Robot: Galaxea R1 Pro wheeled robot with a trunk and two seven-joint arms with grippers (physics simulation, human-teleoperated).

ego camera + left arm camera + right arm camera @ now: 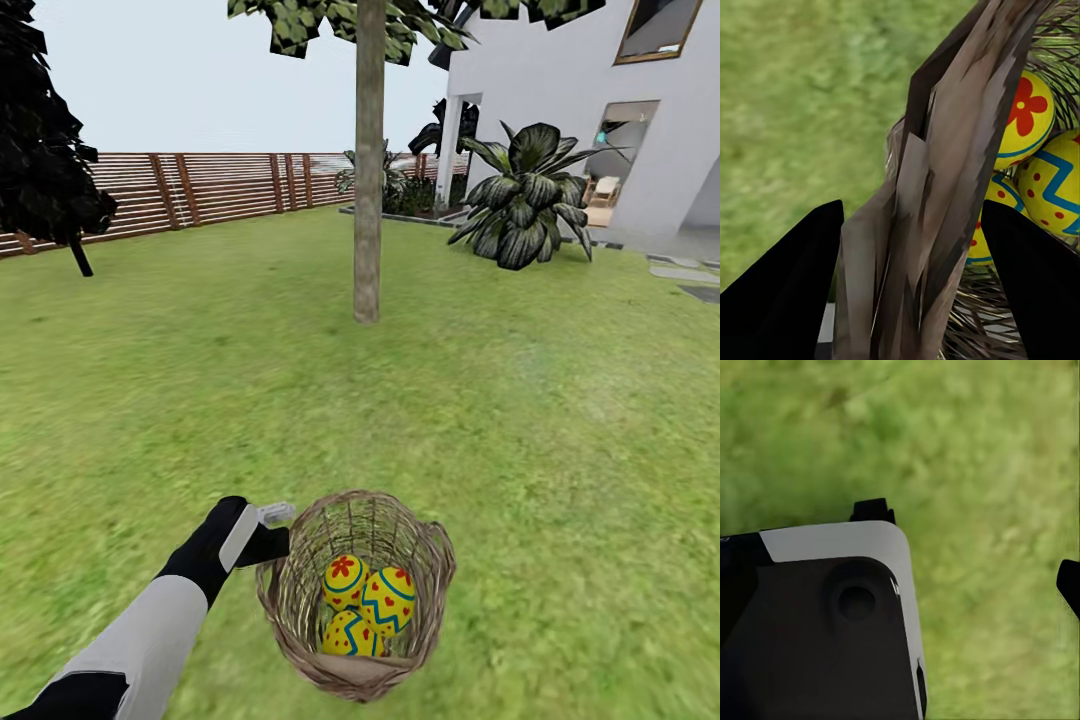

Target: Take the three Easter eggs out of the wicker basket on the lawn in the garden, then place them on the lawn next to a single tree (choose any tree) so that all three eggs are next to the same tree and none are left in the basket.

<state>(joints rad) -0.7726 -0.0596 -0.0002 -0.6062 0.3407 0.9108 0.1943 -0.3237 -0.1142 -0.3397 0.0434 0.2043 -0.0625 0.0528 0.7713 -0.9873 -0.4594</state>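
Left gripper (911,292) closed on the braided rim of the wicker basket (400,530), one dark finger either side of it, basket seemingly lifted and tilted. Right gripper state impossible to tell; one dark fingertip at the edge of the right wrist view above grass. Best carried level and slowly toward the tree (368,200) ahead across the lawn (520,400), grip kept firm. Inside the basket, three Easter eggs (365,600), nestled touching.
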